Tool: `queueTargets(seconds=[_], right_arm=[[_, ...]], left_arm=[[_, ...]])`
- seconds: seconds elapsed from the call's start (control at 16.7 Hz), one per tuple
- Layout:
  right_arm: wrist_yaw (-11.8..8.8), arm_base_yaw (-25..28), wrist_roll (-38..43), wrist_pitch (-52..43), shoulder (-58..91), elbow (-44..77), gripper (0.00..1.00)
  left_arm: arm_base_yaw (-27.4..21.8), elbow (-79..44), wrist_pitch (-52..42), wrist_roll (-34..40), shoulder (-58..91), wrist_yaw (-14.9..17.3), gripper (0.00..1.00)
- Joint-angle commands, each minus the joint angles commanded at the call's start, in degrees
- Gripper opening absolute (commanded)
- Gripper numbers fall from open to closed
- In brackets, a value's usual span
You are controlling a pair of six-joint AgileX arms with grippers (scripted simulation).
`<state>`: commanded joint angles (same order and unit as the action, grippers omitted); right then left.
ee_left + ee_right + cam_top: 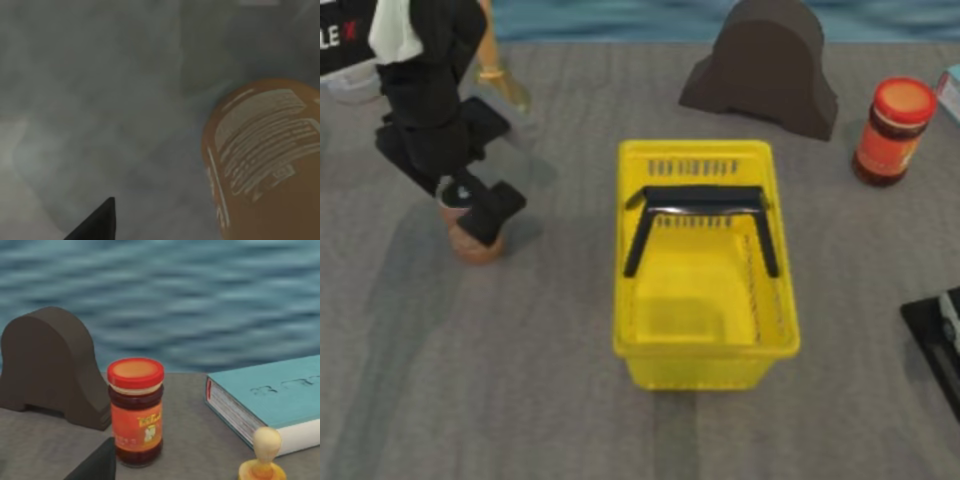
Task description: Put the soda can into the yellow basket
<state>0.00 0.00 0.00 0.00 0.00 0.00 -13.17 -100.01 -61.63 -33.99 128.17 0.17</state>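
The soda can (472, 245) is orange-brown and stands upright on the grey table at the left. In the left wrist view the can (265, 165) fills one side, pale print on its wall. My left gripper (482, 212) hangs right over the can, open. One dark fingertip (100, 222) shows with a wide gap to the can, and the other finger is hidden. The yellow basket (705, 372) stands in the middle of the table, to the right of the can, its black handles (700, 198) folded across the top. My right arm (938, 325) is parked at the right edge, gripper open.
A dark brown arched block (765, 65) stands behind the basket. A jar with a red lid (892, 130) is at the back right, beside a teal book (270, 395) and a small wooden knob (262, 455). A yellowish wooden piece (502, 78) lies by the left arm.
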Motion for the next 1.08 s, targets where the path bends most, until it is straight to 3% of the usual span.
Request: queueTargets(seconds=[0.3,1.08], right_arm=[[0.0,0.0,0.0,0.0,0.0,0.0,1.00],[0.0,0.0,0.0,0.0,0.0,0.0,1.00]], left_arm=[[0.0,0.9,1.1,0.0,0.3,0.0,1.00],[0.0,0.9,1.1,0.0,0.3,0.0,0.02]])
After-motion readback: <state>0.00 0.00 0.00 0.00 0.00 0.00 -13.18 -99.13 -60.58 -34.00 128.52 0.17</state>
